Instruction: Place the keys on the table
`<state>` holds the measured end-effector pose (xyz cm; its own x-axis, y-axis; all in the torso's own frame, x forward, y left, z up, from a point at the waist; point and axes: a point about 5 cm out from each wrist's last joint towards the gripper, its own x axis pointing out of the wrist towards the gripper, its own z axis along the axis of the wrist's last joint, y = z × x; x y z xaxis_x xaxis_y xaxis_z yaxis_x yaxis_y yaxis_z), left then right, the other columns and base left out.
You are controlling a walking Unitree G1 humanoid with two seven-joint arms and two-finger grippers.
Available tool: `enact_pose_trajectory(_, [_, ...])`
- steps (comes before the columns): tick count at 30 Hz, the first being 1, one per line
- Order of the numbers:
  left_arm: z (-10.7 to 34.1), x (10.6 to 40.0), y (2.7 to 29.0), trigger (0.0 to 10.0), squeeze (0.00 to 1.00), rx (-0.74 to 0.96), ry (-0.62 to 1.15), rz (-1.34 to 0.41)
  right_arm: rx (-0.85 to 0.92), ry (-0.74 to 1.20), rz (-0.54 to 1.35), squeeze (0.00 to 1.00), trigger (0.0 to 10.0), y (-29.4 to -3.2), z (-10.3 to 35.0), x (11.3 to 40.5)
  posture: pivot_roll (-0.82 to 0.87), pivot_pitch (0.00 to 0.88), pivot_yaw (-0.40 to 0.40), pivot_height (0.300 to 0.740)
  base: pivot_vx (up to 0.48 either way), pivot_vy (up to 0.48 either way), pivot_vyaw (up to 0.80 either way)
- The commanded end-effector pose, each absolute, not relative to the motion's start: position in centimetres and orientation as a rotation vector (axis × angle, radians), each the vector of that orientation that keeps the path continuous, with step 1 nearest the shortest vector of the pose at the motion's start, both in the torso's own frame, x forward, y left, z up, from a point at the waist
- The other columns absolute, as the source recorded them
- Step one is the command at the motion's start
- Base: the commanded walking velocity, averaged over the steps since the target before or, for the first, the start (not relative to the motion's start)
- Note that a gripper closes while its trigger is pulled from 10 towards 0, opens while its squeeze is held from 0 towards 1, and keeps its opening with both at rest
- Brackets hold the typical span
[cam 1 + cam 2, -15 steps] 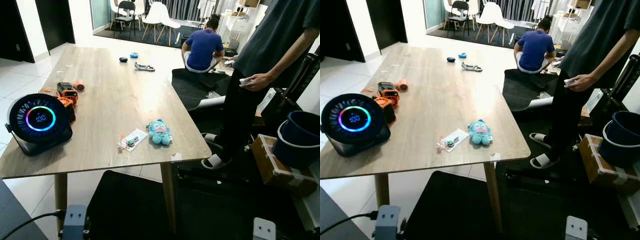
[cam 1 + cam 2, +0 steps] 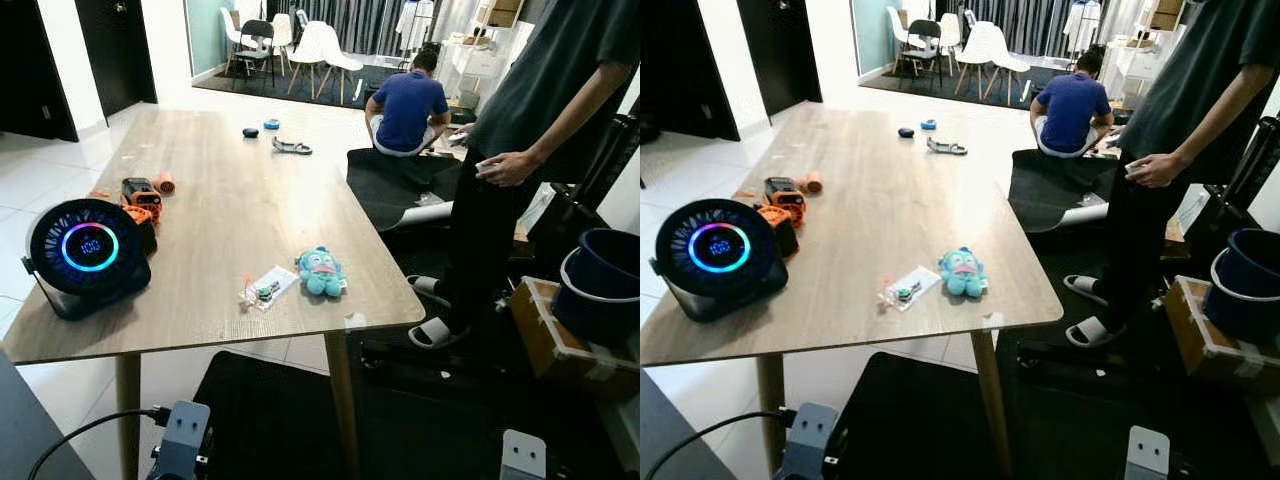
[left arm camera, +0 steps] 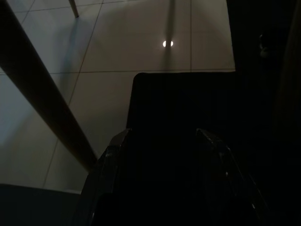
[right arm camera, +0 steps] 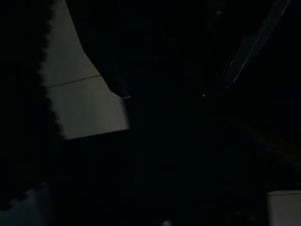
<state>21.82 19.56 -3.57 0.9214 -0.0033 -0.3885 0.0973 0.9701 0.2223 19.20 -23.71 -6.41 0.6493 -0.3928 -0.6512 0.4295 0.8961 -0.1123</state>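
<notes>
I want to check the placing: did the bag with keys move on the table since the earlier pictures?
No. The bag with keys lies beside the blue plush toy near the table's front edge as before; the camera shifted.

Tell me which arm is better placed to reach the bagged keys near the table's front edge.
Left, probably. The bagged keys lie left of the blue plush toy, nearer the left arm's side. Both arms hang low below the table, so either must rise first; the right arm would have to reach across the plush.

One wooden table (image 2: 230,210), one round fan (image 2: 88,255), one blue plush toy (image 2: 320,272), one bagged key set (image 2: 265,290), two people counted, one seated (image 2: 405,100), one standing (image 2: 520,150), one blue bucket (image 2: 600,290).
</notes>
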Motion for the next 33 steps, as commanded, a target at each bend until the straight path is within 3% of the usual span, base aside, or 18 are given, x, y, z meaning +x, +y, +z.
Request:
enact_pose_trajectory(1, [-3.7,21.9,19.5,10.0,0.00,0.267,0.415,-0.063,0.057,0.731,-0.454,0.00,10.0,-23.4,-6.6,19.1,0.08,0.034,-0.003,0.740,0.000,0.000,0.00])
enact_pose_trajectory(9, [-3.5,22.4,19.5,10.0,0.00,0.258,0.422,-0.133,0.095,0.727,-0.377,0.00,10.0,-22.1,-6.8,19.3,0.10,0.039,0.019,0.740,0.000,0.000,0.00])
enact_pose_trajectory(18, [-5.1,20.6,19.1,10.0,0.00,0.219,0.514,-0.145,-0.050,0.776,-0.006,0.00,10.0,-18.5,-7.3,19.5,0.10,0.041,-0.033,0.740,0.000,0.000,0.00])
enact_pose_trajectory(33, [-4.9,19.6,19.0,10.0,0.00,0.148,0.466,-0.256,-0.162,0.817,0.100,0.00,10.0,-18.2,-7.5,19.4,0.10,0.052,-0.051,0.740,0.000,0.000,0.00])
